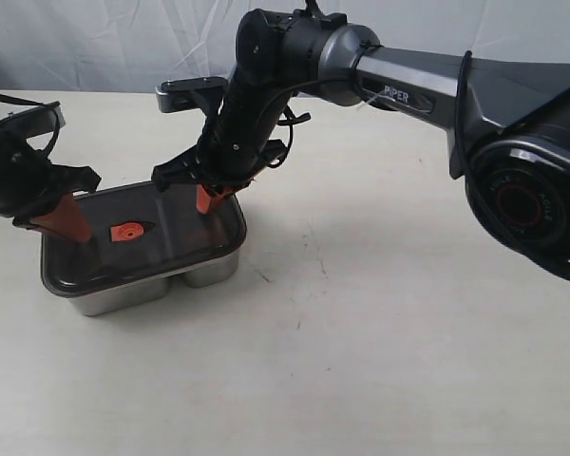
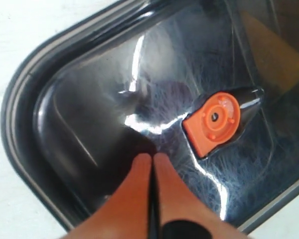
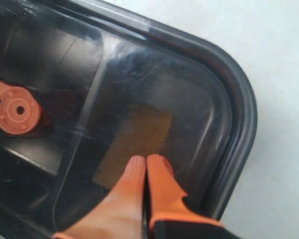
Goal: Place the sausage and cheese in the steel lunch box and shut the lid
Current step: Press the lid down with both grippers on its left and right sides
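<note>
The steel lunch box (image 1: 123,296) stood on the pale table (image 1: 380,332), over toward the left side, with the lid (image 1: 176,237) lying on top of it and covering both compartments. The lid's orange-red valve (image 1: 126,231) sat at its middle.

The left gripper (image 1: 81,234) had its orange fingers pressed together, with no gap between them and nothing held. Its tip was down on the lid's left part, just beside the valve (image 2: 214,122). In the left wrist view the closed tip (image 2: 152,157) met the dark, glossy lid (image 2: 89,109).

The right gripper (image 1: 205,207) was likewise closed and empty, reaching down from the long arm onto the lid's far right part. Its tip (image 3: 146,160) rested near the lid's rounded corner (image 3: 224,89).

Through the smoky plastic under that tip showed a dull yellow-brown patch (image 3: 139,134), probably the cheese, inside the right compartment. The sausage I could not pick out through the dark lid.
</note>
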You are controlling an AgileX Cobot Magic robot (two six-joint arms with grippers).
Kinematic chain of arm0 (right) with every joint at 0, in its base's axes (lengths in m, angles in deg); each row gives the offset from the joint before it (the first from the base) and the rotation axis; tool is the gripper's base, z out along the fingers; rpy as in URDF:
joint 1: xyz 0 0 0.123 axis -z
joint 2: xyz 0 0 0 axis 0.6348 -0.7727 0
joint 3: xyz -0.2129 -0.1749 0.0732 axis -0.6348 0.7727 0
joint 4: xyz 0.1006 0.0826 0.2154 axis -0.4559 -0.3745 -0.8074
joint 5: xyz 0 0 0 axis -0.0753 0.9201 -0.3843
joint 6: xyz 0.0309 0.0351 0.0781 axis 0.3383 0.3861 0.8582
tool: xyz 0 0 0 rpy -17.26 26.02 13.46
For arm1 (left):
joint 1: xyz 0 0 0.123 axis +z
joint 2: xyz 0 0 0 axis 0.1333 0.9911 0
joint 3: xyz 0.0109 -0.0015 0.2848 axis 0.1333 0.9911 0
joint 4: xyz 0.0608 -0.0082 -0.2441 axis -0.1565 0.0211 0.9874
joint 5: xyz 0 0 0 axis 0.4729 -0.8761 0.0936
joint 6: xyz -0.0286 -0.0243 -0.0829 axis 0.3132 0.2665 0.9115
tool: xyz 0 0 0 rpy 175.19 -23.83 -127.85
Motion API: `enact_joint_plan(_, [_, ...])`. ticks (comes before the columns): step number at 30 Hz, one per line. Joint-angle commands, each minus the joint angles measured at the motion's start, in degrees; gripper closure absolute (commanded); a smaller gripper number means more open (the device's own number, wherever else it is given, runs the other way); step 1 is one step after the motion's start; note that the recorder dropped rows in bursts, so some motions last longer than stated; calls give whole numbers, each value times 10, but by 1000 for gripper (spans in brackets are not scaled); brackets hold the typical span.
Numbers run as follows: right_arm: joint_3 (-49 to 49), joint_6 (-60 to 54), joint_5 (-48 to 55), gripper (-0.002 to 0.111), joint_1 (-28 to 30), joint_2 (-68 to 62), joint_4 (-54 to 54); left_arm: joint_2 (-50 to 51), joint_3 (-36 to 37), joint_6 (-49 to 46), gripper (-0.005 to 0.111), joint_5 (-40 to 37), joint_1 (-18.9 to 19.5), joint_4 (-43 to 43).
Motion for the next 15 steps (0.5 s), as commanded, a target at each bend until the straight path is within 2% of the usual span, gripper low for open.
enact_joint_plan(1, [19, -1, 47, 108, -10, -35, -8, 66, 22, 8, 107, -1, -3, -62])
enact_joint_plan(15, [19, -1, 51, 108, -10, -49, -8, 78, 22, 32, 107, 8, -3, -94])
